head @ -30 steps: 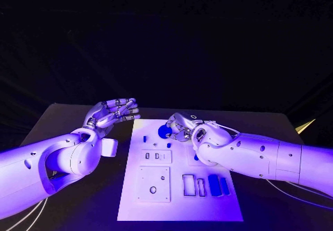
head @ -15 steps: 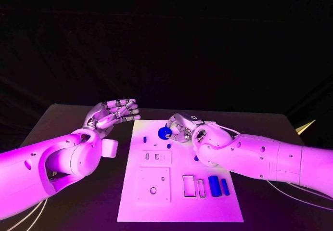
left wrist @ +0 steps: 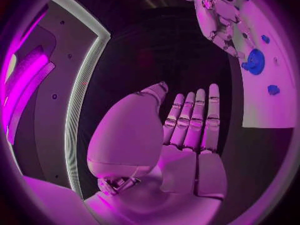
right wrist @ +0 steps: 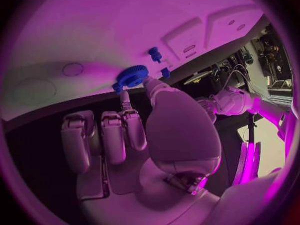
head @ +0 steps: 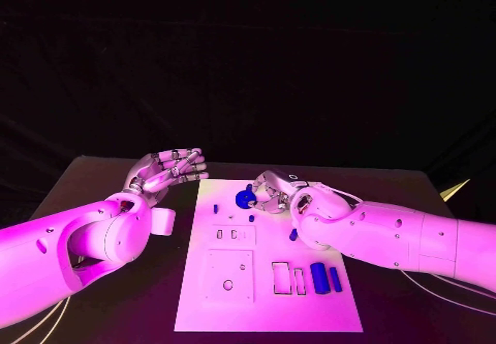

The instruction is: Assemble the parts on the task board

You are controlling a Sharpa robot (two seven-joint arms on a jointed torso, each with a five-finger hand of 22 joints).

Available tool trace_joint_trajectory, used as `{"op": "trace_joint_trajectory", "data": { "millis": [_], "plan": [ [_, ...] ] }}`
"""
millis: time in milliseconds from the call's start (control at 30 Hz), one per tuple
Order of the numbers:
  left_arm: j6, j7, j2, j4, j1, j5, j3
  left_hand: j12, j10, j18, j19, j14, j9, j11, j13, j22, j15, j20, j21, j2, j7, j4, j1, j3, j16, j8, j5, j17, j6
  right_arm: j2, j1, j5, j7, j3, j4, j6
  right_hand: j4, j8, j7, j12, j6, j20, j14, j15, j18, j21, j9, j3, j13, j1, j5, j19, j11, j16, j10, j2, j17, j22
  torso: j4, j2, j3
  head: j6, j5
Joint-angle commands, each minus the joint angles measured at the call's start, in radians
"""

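Little change over the last second: right hand (head: 271, 193) still at the far end of the task board (head: 266, 315), blue gear (head: 245, 198) still at its fingertips and shifted only slightly, if at all. Judged a fine seating adjustment in progress, gear not yet confirmed home.

Left hand (head: 168, 168) unchanged, raised off the board's far left corner, fingers straight and pressed together, holding nothing.

Right wrist view: thumb and one finger tip (right wrist: 124, 96) pinching the gear (right wrist: 131, 76) at the board's surface, remaining fingers lying side by side; two small blue pegs (right wrist: 154, 53) just beside it. Contact visible in the head view too.

Head view alone: two blue bars (head: 325, 277) at the near right of the board, next to empty rectangular slots (head: 280, 276). Assembly judged well short of complete.
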Motion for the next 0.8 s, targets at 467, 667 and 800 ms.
{"op": "trace_joint_trajectory", "data": {
  "millis": [467,667,800],
  "plan": [
    [0.041,0.007,0.005,-0.028,-0.001,-0.001,0.0,-0.006,-0.01,0.011,-0.003,-0.006,-0.002,-0.001,-0.001,0.001,-0.002,0.003,0.004,-0.01,0.04,0.0,-0.002,0.008,-0.007,-0.007,-0.006,0.003,-0.008,-0.283,0.052,0.273,0.257,0.01,0.155,0.031,-0.071,-0.018,0.006,-0.024,-0.007,0.011,0.096,0.013,-0.014,0.006,-0.004,0.057,0.136,0.075,0.018,0.106,0.009,0.003,-0.019,-0.004,0.226,0.263,-0.0377,-0.02,0.0181,0.022,-0.008],
    [0.048,0.005,0.007,-0.04,-0.003,-0.001,-0.001,0.0,0.009,0.012,-0.009,-0.006,0.003,-0.012,0.0,-0.001,-0.006,0.003,0.004,-0.007,0.009,-0.003,-0.003,0.018,-0.011,0.003,-0.006,0.009,0.01,-0.348,0.046,0.292,0.316,0.006,0.13,0.066,-0.1,-0.02,0.007,-0.029,-0.007,0.013,0.097,0.014,-0.014,0.006,-0.004,0.07,0.131,0.096,0.015,0.106,0.01,0.005,-0.026,-0.028,0.232,0.263,-0.0424,-0.023,0.0241,0.017,-0.02],
    [0.049,0.004,0.007,-0.046,-0.003,-0.001,-0.001,0.0,0.011,0.012,-0.009,-0.006,0.004,-0.011,0.0,-0.001,-0.007,0.002,0.004,-0.007,0.009,-0.003,-0.004,0.019,-0.011,0.004,-0.006,0.01,0.013,-0.364,0.04,0.295,0.341,0.004,0.097,0.085,-0.11,-0.023,0.009,-0.034,-0.011,0.013,0.098,0.015,-0.014,0.006,-0.005,0.075,0.127,0.104,0.013,0.106,0.011,0.005,-0.031,-0.035,0.233,0.263,-0.0439,-0.024,0.0275,0.013,-0.021]
  ]
}}
